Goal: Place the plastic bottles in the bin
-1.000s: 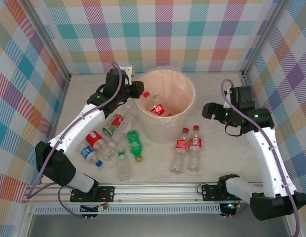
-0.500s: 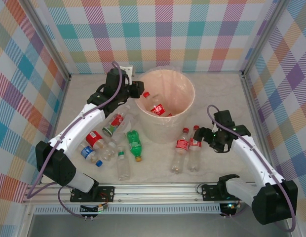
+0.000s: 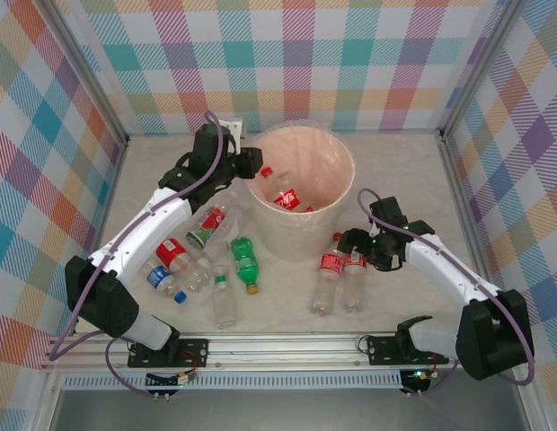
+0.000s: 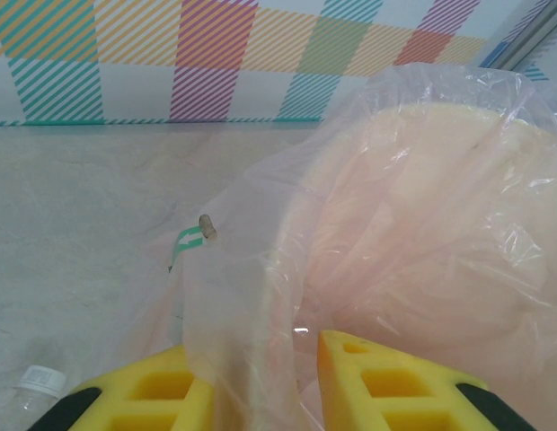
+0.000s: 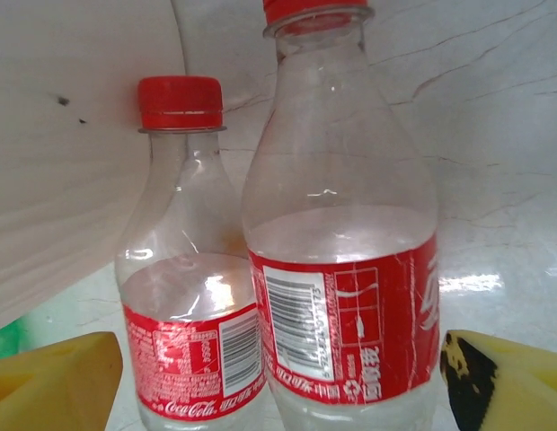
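Loose plastic bottles [image 3: 246,263] lie on the counter [image 3: 287,314] at left; the left pincer [image 4: 260,348] is clamped on the clear liner [image 4: 234,269] at the left rim of the peach bin [image 3: 301,241], which holds red-labelled bottles [image 3: 286,196]; right of it, the right pincer [image 3: 350,247] stands spread, straddling two red-capped Coca-Cola bottles [image 5: 337,269].

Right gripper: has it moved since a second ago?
Yes. The right gripper came left and nearer, down to the two bottles beside the bin.
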### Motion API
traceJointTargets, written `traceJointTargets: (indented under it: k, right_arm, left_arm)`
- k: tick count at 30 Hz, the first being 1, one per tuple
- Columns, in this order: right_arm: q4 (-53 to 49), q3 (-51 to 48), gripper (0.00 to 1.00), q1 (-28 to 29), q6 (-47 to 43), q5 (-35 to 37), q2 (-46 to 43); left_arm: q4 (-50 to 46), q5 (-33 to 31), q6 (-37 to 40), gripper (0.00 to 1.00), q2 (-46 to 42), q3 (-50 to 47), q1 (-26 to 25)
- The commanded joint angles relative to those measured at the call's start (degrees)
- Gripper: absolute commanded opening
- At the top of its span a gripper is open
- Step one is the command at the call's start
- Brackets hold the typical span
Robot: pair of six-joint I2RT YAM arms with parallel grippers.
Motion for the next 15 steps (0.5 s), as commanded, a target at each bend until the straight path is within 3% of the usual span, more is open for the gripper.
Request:
traceJointTargets:
  k: [1, 7, 15]
  right_arm:
    - [0.0, 1.7, 0.89, 0.3, 0.6, 4.0, 1.9]
    - [-3.0, 1.9, 0.77, -1.3, -1.5, 10.4, 1.0]
    - [-7.1, -0.8, 0.72, -3.3, -2.7, 14.4, -0.9]
  left_arm:
    - [-9.3, 2.9, 1.6, 0.29, 3.8, -2.1, -1.6]
    - [-9.2, 2.3, 1.8, 0.29, 3.4, -2.1, -1.7]
    - [-9.4, 2.5, 1.9, 0.3, 3.8, -2.0, -1.7]
